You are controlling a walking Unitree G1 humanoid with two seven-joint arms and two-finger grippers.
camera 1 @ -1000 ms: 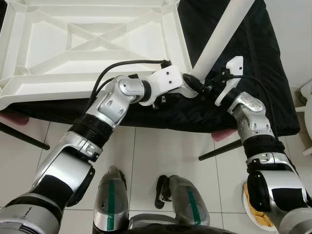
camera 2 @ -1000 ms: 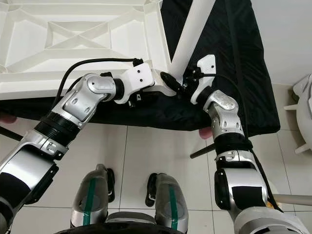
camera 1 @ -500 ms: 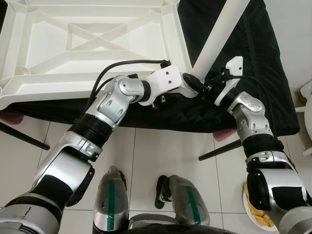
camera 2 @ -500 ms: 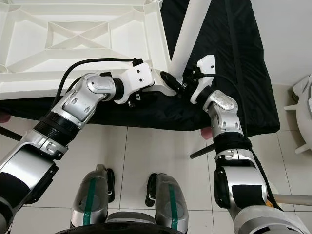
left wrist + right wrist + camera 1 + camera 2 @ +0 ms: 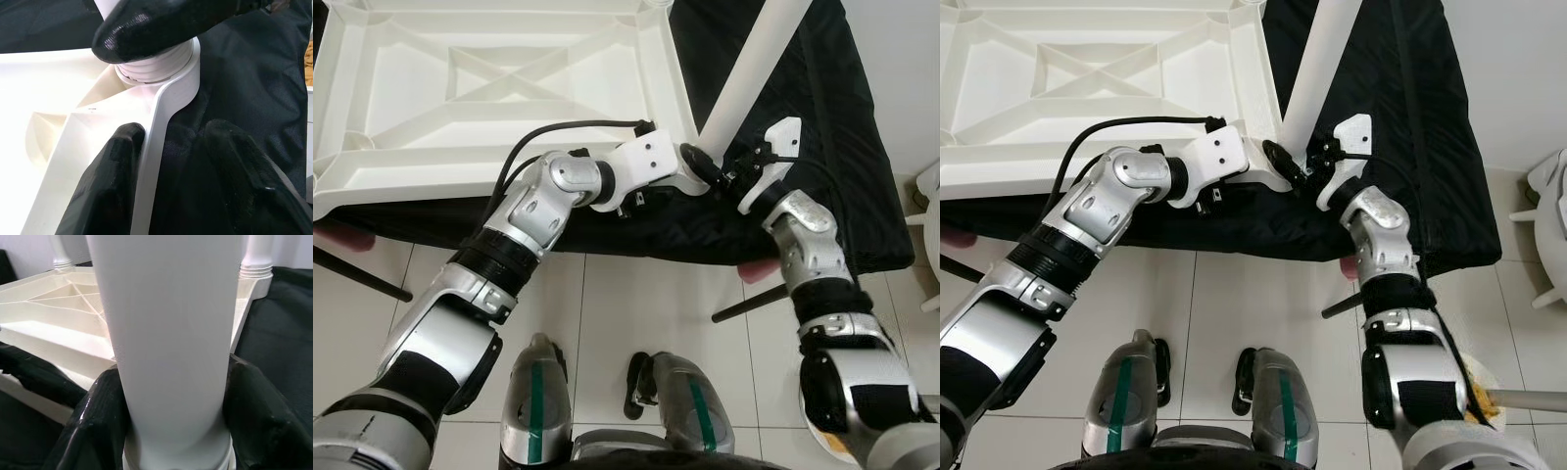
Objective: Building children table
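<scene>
Before the robot, in the left eye view, an upturned white children's table top [image 5: 499,88] lies on a black cloth [image 5: 842,147]. A white table leg [image 5: 754,64] rises aslant from its near right corner. The left gripper [image 5: 697,168] and right gripper [image 5: 732,178] meet at the foot of that leg.

From the right eye, the same scene: the leg's foot sits at the corner socket [image 5: 1285,149], both wrists crowding it.

At the left wrist, two black fingers [image 5: 105,181] straddle the frame's white rim [image 5: 161,147], open around it, steadying the corner just beside the leg's threaded end [image 5: 156,66].

At the right wrist, the fingers [image 5: 93,421] wrap the leg's base from both sides, clamped on it.

The step in hand looks like seating this leg. Next, probably turning or pressing it home, keeping it square to the socket while the frame is held.
</scene>
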